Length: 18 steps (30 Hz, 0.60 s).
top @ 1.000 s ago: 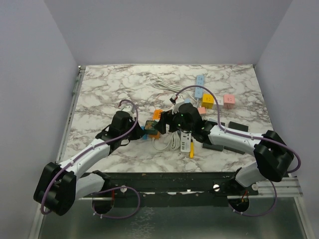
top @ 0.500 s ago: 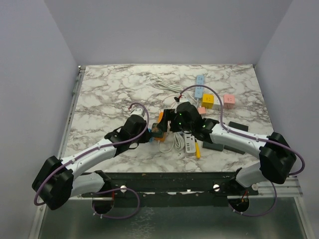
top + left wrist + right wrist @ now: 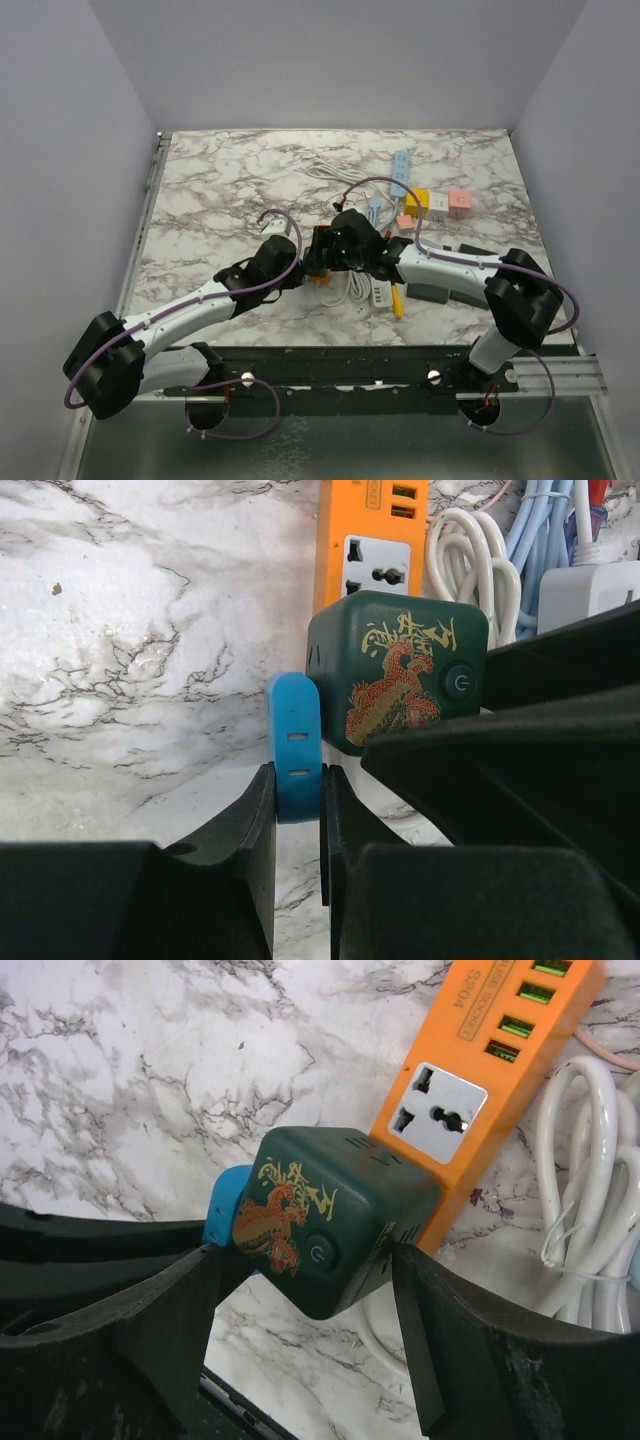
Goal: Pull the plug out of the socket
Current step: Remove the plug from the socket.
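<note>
A blue plug [image 3: 294, 745] sticks out of the left side of a dark green cube socket [image 3: 400, 670] with a dragon print and a power button. My left gripper [image 3: 297, 780] is shut on the blue plug, a finger flat on each side. The right wrist view shows the cube [image 3: 325, 1225] between the fingers of my right gripper [image 3: 305, 1260], still open around it, with the plug [image 3: 225, 1205] at its left. From above, the two grippers [image 3: 300, 262] [image 3: 328, 250] meet at the table's middle front. An orange power strip [image 3: 480, 1080] lies behind the cube.
A coiled white cable [image 3: 590, 1190] and a white power strip [image 3: 378, 290] lie right of the cube. Coloured cube sockets [image 3: 417, 203], a light blue strip [image 3: 400, 170] and dark blocks [image 3: 450, 290] sit to the right. The table's front edge [image 3: 330, 345] is near.
Both arms shifted: the left gripper moved right with the plug, the right gripper moved down. The right jaws narrowed around the green cube.
</note>
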### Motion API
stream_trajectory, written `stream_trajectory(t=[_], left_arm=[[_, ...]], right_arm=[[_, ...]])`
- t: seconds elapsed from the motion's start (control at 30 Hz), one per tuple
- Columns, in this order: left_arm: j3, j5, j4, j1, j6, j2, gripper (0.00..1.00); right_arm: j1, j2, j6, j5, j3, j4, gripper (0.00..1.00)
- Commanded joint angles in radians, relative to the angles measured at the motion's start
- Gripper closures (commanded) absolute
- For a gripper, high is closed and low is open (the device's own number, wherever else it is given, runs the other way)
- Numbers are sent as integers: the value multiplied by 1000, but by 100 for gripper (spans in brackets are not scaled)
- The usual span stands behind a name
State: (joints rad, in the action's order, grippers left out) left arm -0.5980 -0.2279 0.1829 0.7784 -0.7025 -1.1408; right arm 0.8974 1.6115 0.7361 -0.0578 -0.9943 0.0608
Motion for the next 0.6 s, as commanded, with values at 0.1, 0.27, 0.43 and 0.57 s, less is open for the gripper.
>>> stream_trajectory(t=[0.1,0.27,0.43,0.57], left_arm=[[0,52,-40,8,10,26,100],[7,62,-62,8,11,29,100],[7,80,-82,7,13,19,100],[4,101,-90,8,36,10,100]], right_arm=[[7,95,-48,-76,-119,80,24],[14,134,-57,-123,-156,134,25],[22,163,-46,-154,-180,152,25],[26,188,-55,-188,-201,174,32]])
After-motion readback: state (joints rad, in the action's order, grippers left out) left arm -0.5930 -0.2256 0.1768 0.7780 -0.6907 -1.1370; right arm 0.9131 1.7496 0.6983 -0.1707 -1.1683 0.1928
